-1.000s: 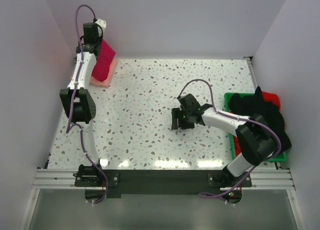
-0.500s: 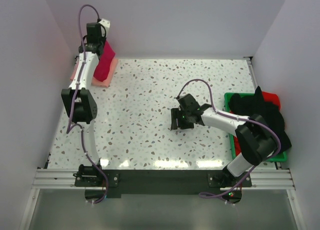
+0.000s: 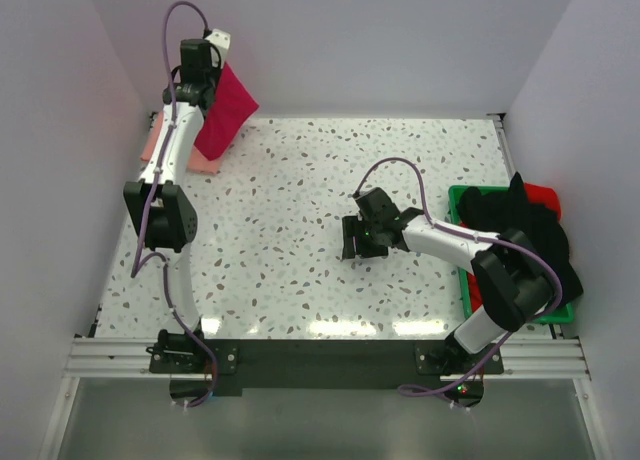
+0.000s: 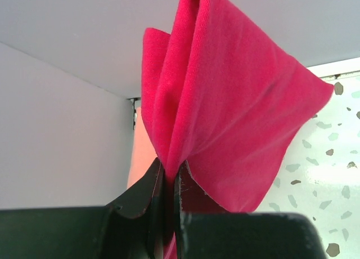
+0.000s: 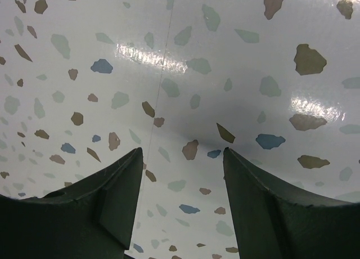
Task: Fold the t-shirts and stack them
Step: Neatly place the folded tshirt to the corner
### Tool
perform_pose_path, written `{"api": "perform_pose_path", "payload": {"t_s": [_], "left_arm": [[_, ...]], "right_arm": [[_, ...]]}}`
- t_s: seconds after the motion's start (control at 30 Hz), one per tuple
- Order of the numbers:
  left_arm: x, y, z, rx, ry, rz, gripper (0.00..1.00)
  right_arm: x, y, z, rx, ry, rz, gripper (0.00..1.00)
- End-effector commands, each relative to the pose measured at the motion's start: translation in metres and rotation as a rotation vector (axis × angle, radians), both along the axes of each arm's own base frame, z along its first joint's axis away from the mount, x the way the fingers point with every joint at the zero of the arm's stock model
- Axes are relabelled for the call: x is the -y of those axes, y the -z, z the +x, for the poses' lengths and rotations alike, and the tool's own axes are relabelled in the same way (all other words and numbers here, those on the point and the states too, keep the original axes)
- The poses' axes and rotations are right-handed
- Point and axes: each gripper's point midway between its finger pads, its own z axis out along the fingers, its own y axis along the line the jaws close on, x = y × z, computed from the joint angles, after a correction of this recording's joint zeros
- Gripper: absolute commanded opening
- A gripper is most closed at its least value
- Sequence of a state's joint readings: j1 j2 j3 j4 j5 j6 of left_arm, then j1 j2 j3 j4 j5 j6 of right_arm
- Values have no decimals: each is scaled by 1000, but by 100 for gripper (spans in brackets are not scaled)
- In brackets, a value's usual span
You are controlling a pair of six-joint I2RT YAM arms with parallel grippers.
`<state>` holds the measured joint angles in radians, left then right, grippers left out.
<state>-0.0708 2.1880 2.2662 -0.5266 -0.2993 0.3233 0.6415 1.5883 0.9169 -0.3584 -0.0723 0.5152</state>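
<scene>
Our left jaws clench the crimson shirt, lifted over the pink shirt lying at the table's far-left corner; our right jaws gape empty mid-table; we judge laying crimson onto pink remains, stack unfinished.

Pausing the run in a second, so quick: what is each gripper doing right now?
Left gripper: closed on the red t-shirt, holding it up.
Right gripper: open, holding nothing, over the table.
</scene>
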Motion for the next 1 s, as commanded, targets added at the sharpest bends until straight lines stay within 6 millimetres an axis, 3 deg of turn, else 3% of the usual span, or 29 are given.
{"api": "perform_pose_path", "payload": {"t_s": [0.0,0.27,0.47,0.77,0.97], "left_arm": [[-3,-50,-10,110,-19,-25,0],[-4,-21,-5,57,-31,-32,0],[-4,-11,-2,44,-42,-37,0],[10,-37,-10,86,-16,-74,0],[22,-45,-16,88,-8,-75,0]], "right_arm": [[-4,-15,9,68,-8,22,62],[-4,-9,9,54,-6,14,62],[-5,-6,10,48,-7,12,62],[-6,-9,9,56,-7,19,62],[-5,-12,7,64,-11,21,62]]}}
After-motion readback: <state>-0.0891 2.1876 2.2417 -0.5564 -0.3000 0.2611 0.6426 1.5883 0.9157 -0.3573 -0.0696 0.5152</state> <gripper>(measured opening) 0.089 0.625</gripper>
